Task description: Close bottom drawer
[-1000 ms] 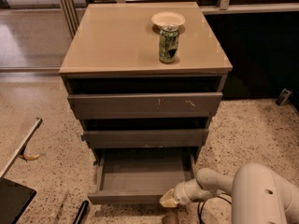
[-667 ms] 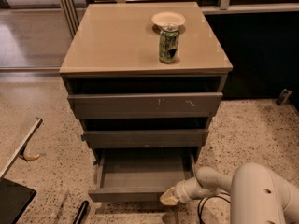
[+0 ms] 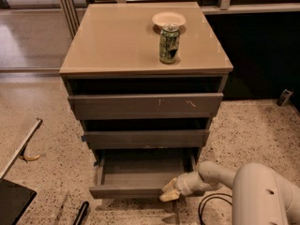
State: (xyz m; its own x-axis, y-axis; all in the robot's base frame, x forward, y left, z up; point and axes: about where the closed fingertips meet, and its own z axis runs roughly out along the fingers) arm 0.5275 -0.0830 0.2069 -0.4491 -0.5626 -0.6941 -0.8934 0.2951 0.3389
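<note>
Low over speckled floor [image 3: 243,125], claw [image 3: 169,191] meets bottom drawer [image 3: 131,190].

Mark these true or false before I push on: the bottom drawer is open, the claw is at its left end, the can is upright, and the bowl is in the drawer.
1. The bottom drawer is pulled out of the cabinet. True.
2. The claw is at the left end of the drawer front. False: it is down at the right end of that front, with the arm reaching in from the right.
3. The green can stands upright on the cabinet top. True.
4. The white bowl lies inside the bottom drawer. False: it sits on the cabinet top, just behind the can.
</note>
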